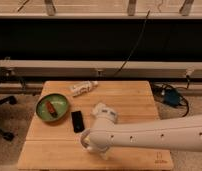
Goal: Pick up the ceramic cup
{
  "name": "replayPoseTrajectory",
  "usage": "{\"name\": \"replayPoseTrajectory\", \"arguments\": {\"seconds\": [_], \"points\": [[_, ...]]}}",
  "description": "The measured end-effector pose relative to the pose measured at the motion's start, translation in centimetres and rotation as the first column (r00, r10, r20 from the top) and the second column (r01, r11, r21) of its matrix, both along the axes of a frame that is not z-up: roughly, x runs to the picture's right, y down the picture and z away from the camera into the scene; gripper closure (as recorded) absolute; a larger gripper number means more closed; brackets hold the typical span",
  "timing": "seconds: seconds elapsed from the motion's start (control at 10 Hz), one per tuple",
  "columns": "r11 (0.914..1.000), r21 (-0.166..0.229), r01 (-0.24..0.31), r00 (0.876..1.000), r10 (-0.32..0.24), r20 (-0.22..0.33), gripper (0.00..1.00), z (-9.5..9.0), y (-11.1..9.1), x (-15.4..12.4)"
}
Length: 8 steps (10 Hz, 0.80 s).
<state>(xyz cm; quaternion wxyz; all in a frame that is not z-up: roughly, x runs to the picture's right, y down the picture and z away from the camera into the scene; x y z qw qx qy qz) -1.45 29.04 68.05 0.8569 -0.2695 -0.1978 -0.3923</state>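
The gripper point(89, 141) hung low over the table's point(134, 100) front edge — whether spread or pinched, I could not tell — and the cup point(97, 108) sat directly beneath it.

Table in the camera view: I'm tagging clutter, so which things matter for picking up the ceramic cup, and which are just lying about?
For the job: ceramic cup; claw, directly above the cup.
Lying about: green plate; black rectangular object; white packet.
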Motion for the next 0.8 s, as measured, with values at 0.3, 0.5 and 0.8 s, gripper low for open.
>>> {"name": "replayPoseTrajectory", "arguments": {"seconds": [0.3, 0.5, 0.8], "points": [[1.0, 0.007, 0.006, 1.0, -0.006, -0.006, 0.73, 0.3, 0.2, 0.0], [1.0, -0.007, 0.002, 1.0, -0.002, 0.003, 0.87, 0.3, 0.1, 0.1], [1.0, 0.003, 0.008, 1.0, -0.008, 0.013, 1.0, -1.0, -3.0, 1.5]]}}
